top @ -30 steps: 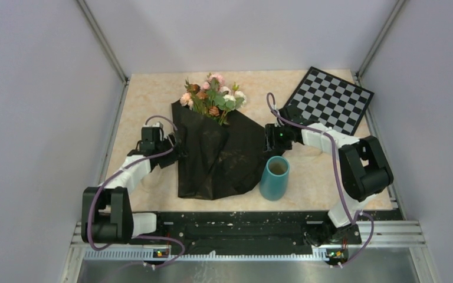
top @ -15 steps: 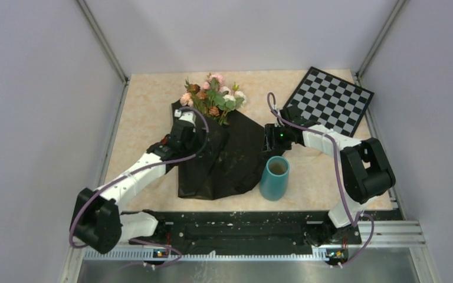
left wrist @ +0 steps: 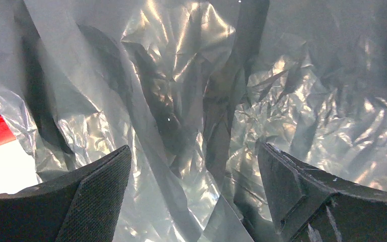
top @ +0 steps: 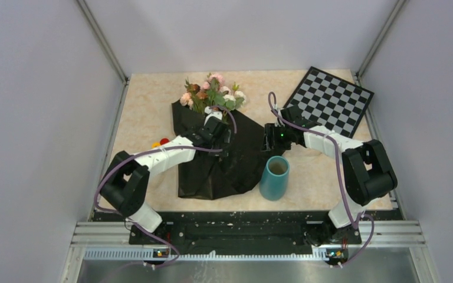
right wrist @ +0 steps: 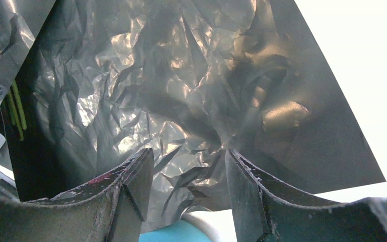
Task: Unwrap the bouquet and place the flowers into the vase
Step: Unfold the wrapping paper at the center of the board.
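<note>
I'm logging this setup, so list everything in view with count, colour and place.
flowers: one bunch, pink, cream and orange, far centre, heads sticking out of the paper
black paper: one sheet, glossy black, mid-table
vase: one, teal, upright, near the paper's right corner
checkerboard: one, black and white, far right corner
small block: one, red and yellow, just left of the paper
table: one, beige
left gripper: one, black, open over the paper
right gripper: one, black, open at the paper's right edge
</note>
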`<state>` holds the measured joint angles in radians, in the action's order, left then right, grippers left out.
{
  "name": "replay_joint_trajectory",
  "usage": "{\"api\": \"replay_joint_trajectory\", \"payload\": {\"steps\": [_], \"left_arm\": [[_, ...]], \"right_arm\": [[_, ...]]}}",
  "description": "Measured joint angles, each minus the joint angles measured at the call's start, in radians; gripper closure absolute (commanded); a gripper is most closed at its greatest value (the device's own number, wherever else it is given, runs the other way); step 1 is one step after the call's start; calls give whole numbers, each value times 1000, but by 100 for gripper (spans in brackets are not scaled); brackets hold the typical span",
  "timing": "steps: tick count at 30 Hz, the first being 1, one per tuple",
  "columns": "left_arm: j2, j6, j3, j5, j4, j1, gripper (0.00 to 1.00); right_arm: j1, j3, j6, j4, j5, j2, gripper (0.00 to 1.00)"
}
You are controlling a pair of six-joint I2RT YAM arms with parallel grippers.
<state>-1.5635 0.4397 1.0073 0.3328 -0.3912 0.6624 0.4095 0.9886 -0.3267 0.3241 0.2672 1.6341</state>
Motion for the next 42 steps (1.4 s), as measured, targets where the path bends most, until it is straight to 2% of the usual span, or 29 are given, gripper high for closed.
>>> {"api": "replay_joint_trajectory", "payload": {"steps": [10, 19, 42], "left_arm": [[-132, -56, 35, 65, -48, 46, 1], [-191, -69, 81, 181, -105, 52, 1], [-142, -77, 130, 354, -153, 48, 2]], "right_arm": [[0, 0, -10, -13, 11, 0, 44], [0, 0, -10, -20, 11, 0, 44], [0, 0, -10, -21, 11, 0, 44]]}}
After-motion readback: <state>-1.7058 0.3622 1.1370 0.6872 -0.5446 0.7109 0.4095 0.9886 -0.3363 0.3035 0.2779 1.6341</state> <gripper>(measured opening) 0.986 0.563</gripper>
